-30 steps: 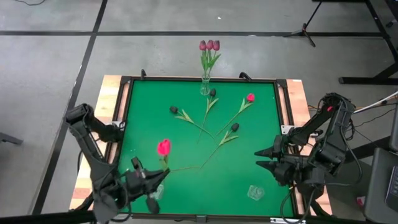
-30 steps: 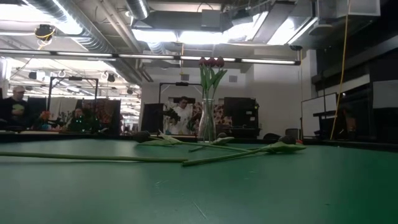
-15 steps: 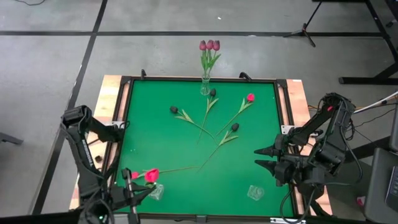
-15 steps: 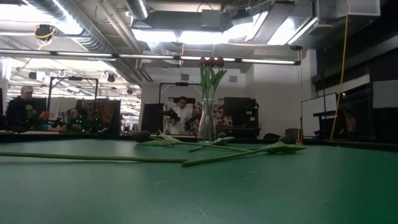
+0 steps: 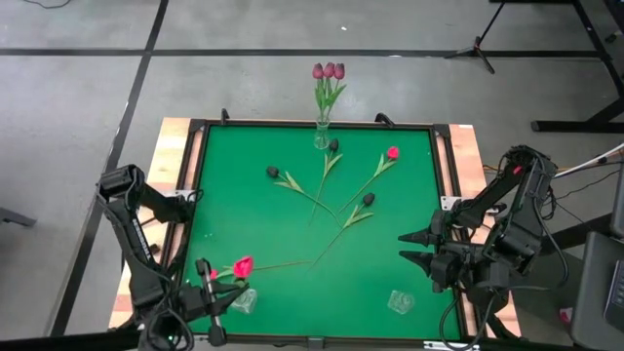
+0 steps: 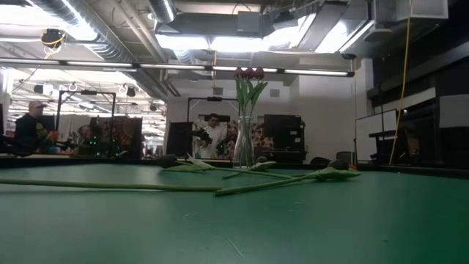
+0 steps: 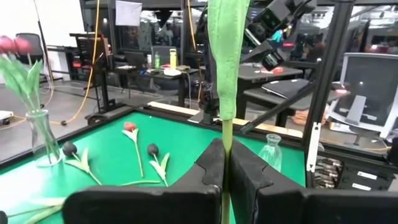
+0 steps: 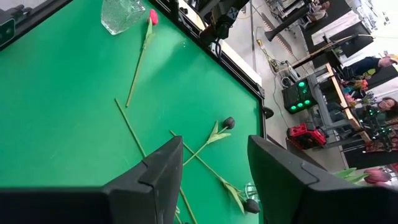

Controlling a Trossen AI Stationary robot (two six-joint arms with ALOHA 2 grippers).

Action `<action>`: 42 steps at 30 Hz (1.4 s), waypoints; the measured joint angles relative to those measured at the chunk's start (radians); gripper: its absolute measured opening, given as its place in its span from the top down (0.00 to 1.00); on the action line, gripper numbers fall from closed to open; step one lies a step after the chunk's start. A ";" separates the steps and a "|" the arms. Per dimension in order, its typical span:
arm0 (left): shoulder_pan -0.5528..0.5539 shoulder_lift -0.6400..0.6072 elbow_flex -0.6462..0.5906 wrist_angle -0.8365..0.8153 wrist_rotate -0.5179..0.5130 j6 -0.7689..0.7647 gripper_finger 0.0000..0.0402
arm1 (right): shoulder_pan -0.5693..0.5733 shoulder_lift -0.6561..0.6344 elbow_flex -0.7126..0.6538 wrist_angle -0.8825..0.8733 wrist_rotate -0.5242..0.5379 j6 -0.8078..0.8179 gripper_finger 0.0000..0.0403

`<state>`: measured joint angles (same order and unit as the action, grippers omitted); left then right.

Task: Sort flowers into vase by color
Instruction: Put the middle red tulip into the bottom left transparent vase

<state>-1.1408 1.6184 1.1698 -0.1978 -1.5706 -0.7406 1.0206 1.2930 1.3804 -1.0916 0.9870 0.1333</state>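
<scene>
Pink-red tulip (image 5: 243, 264) sits at lower left of the high view, stem clamped in our left gripper (image 7: 225, 163) jaws beside an empty glass vase (image 5: 244, 300); right gripper (image 5: 408, 248) jaws wait apart.

Black jointed arms (image 5: 132, 229), exposed cables, blocky dark fingers (image 8: 155, 177).

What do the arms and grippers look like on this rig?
Both arms are dark, jointed and boxy. The left gripper has two blocky matte-black fingers with stepped edges. The right gripper has the same black, angular fingers. Black cables loop around the right arm; no markings legible.
</scene>
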 joint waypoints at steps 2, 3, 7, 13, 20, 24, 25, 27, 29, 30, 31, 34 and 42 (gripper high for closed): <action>0.000 0.000 0.000 -0.082 0.000 -0.093 0.99 | 0.000 0.000 0.000 0.000 0.000 0.000 0.55; 0.000 0.000 0.000 -0.123 0.000 -0.137 0.99 | 0.000 0.000 0.000 0.000 0.000 0.001 0.55; 0.000 0.000 -0.002 -0.244 0.000 -0.276 0.99 | 0.000 0.000 0.000 0.000 -0.002 0.015 0.55; 0.010 0.000 -0.092 -0.256 0.000 -0.424 0.99 | 0.000 0.000 0.000 -0.001 -0.002 0.025 0.55; 0.015 0.000 -0.177 -0.218 0.000 -0.512 0.97 | -0.001 0.000 0.000 -0.001 -0.003 0.026 0.55; 0.016 0.000 -0.206 -0.163 0.001 -0.514 0.94 | -0.001 0.000 0.000 -0.002 -0.003 0.026 0.55; 0.017 0.000 -0.206 -0.154 0.001 -0.513 0.94 | 0.000 0.000 0.000 -0.002 -0.003 0.026 0.55; 0.023 -0.002 -0.206 -0.138 0.001 -0.509 0.93 | 0.000 0.000 0.000 -0.002 -0.003 0.026 0.55; 0.024 -0.010 -0.206 -0.134 0.002 -0.509 0.93 | 0.000 0.000 0.000 -0.002 -0.004 0.027 0.55; 0.025 -0.012 -0.205 -0.123 0.005 -0.503 0.93 | 0.000 0.000 0.000 -0.002 -0.003 0.027 0.55; 0.027 -0.012 -0.204 -0.110 0.011 -0.487 0.92 | 0.000 0.000 0.000 -0.002 -0.003 0.027 0.55; 0.024 -0.011 -0.204 -0.077 0.028 -0.408 0.92 | 0.000 0.000 0.000 -0.002 -0.004 0.027 0.55; 0.023 -0.011 -0.204 -0.015 0.065 -0.220 0.92 | 0.000 0.000 0.000 -0.002 -0.012 0.027 0.55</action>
<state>-1.1175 1.6070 0.9657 -0.2130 -1.5053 -0.9605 1.0203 1.2934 1.3804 -1.0935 0.9754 0.1604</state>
